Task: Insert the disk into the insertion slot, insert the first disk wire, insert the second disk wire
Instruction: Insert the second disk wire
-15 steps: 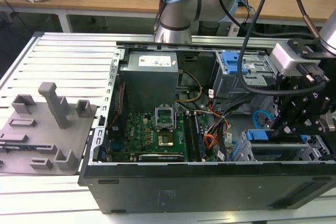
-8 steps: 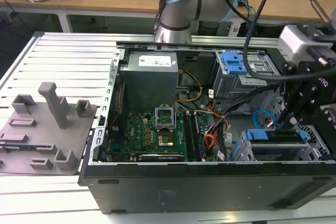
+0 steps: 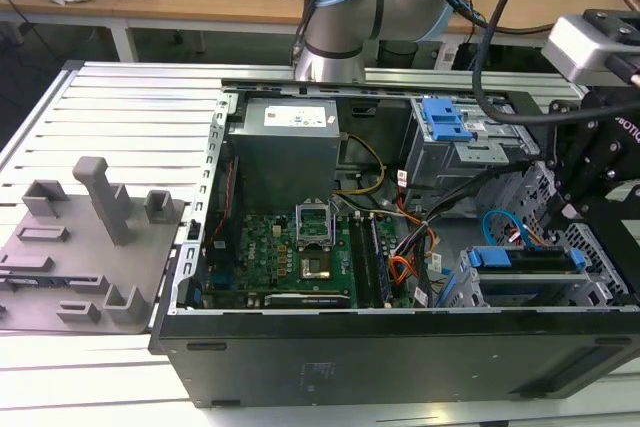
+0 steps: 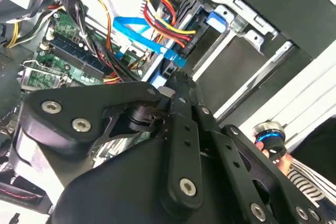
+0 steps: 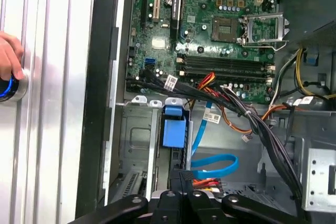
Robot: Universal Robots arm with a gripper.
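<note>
The disk (image 3: 530, 259), in a blue carrier (image 5: 174, 125), lies inside the insertion slot (image 3: 600, 259), the low silver perforated cage at the exterior view's right. My gripper (image 4: 176, 83) hangs over the disk's rear end with its fingers drawn together. Just beyond the fingertips is the plug end of the second disk wire (image 4: 137, 31), a light-blue flat cable that loops beside the disk (image 5: 212, 166) (image 3: 500, 227). I cannot tell whether the fingers pinch that plug. The first disk wire (image 4: 165, 22), a red, yellow and dark strand, runs to the same end of the disk (image 5: 207, 183).
A taller grey cage with a blue clip (image 3: 445, 119) stands behind the slot. An orange cable (image 3: 400, 269) and a dark wire bundle (image 5: 262, 129) cross between the motherboard (image 3: 280, 252) and the cages. A grey fixture plate (image 3: 90, 237) lies outside the case. A person's hand (image 5: 8, 59) rests on a lit button.
</note>
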